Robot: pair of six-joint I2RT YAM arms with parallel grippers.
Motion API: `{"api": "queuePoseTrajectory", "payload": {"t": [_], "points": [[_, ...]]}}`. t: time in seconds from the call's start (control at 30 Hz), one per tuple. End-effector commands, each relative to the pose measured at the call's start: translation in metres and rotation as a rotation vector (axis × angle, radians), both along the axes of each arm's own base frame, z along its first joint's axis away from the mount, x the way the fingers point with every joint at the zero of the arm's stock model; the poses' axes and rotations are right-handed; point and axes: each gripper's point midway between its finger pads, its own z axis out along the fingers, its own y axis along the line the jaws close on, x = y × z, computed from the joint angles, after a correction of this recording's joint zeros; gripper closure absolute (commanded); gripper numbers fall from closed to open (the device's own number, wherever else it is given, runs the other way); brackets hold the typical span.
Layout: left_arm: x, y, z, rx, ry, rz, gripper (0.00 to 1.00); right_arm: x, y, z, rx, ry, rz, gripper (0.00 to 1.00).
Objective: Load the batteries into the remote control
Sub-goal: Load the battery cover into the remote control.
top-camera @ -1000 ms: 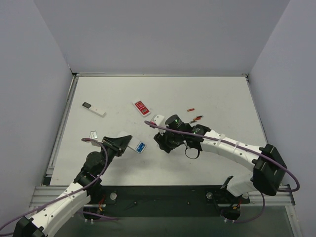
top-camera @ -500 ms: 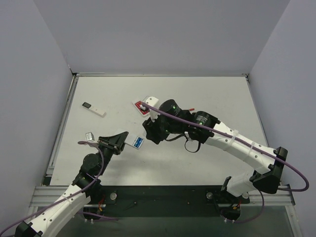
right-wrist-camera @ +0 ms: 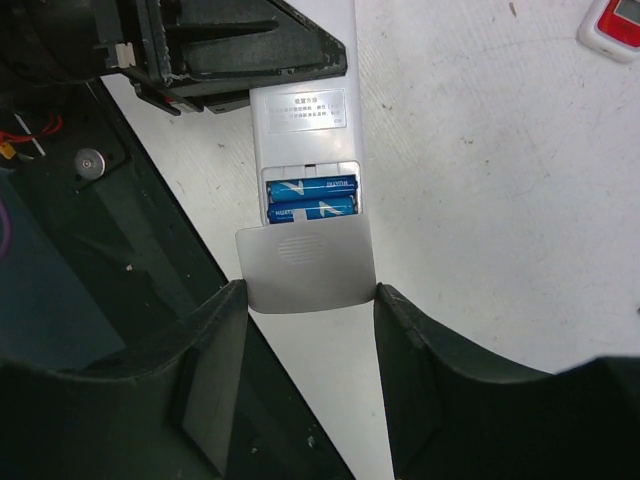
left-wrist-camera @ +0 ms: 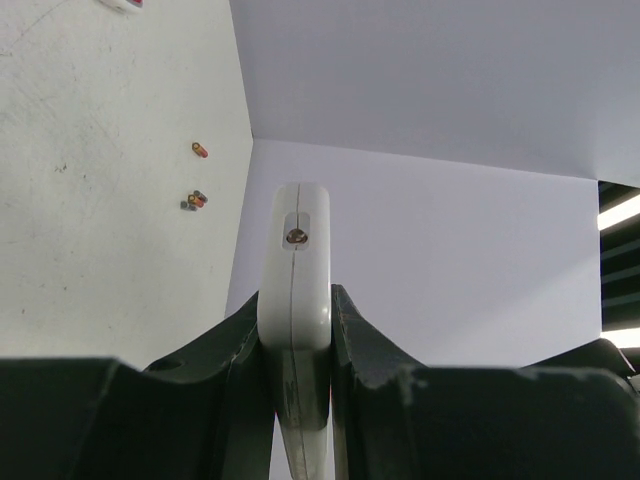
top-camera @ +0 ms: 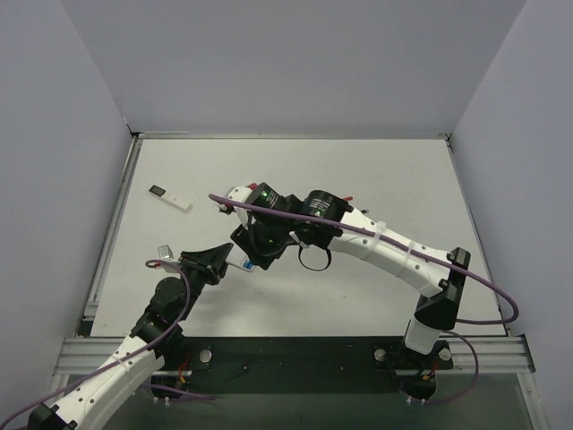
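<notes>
My left gripper (left-wrist-camera: 295, 312) is shut on the white remote control (left-wrist-camera: 295, 262), which shows edge-on there. In the right wrist view the remote's plain back (right-wrist-camera: 305, 112) faces the camera, with a finger of the left gripper (right-wrist-camera: 240, 50) across it. Its compartment is open and the two blue batteries (right-wrist-camera: 312, 197) lie in it side by side. My right gripper (right-wrist-camera: 308, 300) is shut on the white battery cover (right-wrist-camera: 305, 265), held at the compartment's near end. In the top view both grippers meet at the remote (top-camera: 243, 262), left of the table's middle.
A slim white stick remote (top-camera: 170, 198) lies at the far left. The red-faced remote (right-wrist-camera: 612, 25) lies just beyond the right gripper. Red cells (left-wrist-camera: 199, 150) and a dark cell (left-wrist-camera: 186, 206) lie on the table toward the right.
My right arm has swung left across the table with the cover, from near the middle to the remote held by the left gripper. The left gripper has barely moved.
</notes>
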Motion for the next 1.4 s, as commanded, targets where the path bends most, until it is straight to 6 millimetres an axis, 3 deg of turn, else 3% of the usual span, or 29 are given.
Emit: {"api": "queuePoseTrajectory", "payload": {"t": [0.0,0.57,1.37], "points": [[0.000,0.003,-0.028,-0.008,0.065,0.015,1.00,-0.003,-0.012,-0.007,-0.096,0.025,-0.021,0.96],[0.001,0.000,-0.014,-0.067,0.044,0.009,1.00,0.007,0.006,-0.036,-0.153,0.071,-0.029,0.92],[0.000,0.000,0.000,-0.118,0.005,0.012,1.00,0.007,0.006,-0.045,-0.161,0.126,-0.059,0.84]]}}
